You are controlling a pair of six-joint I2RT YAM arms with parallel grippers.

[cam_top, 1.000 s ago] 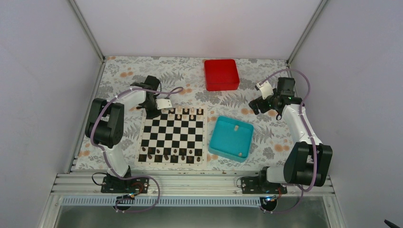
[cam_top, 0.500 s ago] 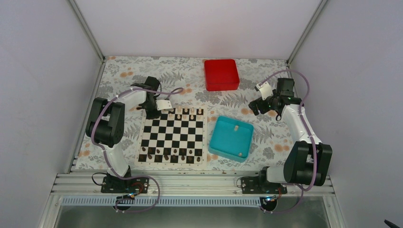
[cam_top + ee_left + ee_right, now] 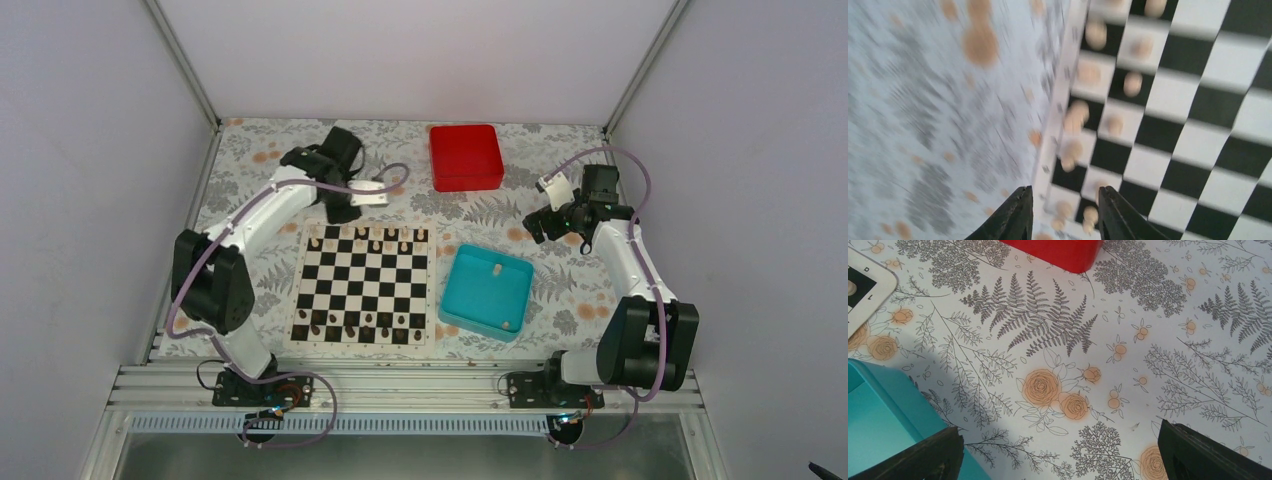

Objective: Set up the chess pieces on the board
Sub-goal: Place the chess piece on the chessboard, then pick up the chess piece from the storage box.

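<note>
The checkered board (image 3: 366, 285) lies in the middle of the table. Several cream chess pieces (image 3: 376, 238) stand along its far rows, and dark pieces line its near rows. My left gripper (image 3: 343, 212) hovers just beyond the board's far left corner. In the blurred left wrist view it (image 3: 1063, 202) is open and empty over the board's edge (image 3: 1193, 100), with cream pieces (image 3: 1095, 34) ahead. Two cream pieces (image 3: 494, 268) lie in the teal tray (image 3: 480, 298). My right gripper (image 3: 537, 226) is wide open and empty (image 3: 1058, 445) over the cloth.
A red box (image 3: 465, 156) sits at the back, and its corner shows in the right wrist view (image 3: 1058, 252). The teal tray's corner (image 3: 878, 410) lies by the right gripper's left finger. A flowered cloth (image 3: 1128, 320) covers the table. Walls enclose three sides.
My left arm has lifted and swung back from the board's far left corner toward the rear of the table. The right arm has barely moved.
</note>
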